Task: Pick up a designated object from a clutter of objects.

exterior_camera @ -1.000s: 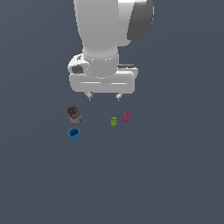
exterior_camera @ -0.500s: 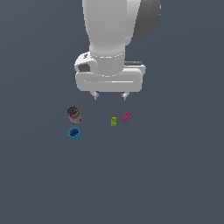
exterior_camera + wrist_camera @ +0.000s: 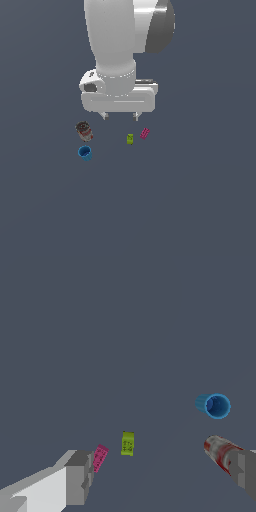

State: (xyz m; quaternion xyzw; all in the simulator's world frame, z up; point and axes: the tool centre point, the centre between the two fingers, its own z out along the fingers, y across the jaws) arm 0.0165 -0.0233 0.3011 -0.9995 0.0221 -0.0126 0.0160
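The white arm is hanging over the dark grey worktop [image 3: 200, 200] with its end effector [image 3: 120, 116] pointing down, its 2 fingers standing spread wide apart and gripping nothing. In the wrist view the 2 grey fingertips [image 3: 80, 476] are showing at opposite edges of the picture, with open worktop between them.

4 small things are lying on the worktop below and in front of the arm. The blue cup [image 3: 85, 153] is sitting toward the exterior view's left, the nearest of the 4 to that camera, with its round hollow opening showing. Just behind it, almost touching, the brown-and-red can [image 3: 84, 131] is standing. In the wrist view the cup [image 3: 214, 405] is showing its open mouth, and the can [image 3: 220, 452] is lying just beside it, partly hidden by 1 fingertip.

Well apart from those 2, toward the exterior view's right, the yellow-green block [image 3: 130, 139] and the magenta block [image 3: 145, 133] are resting near each other without touching. The yellow-green block is sitting roughly under the end effector's right-hand finger as the exterior view shows it, while the cup is lying off to the left of both fingers, clear of them.
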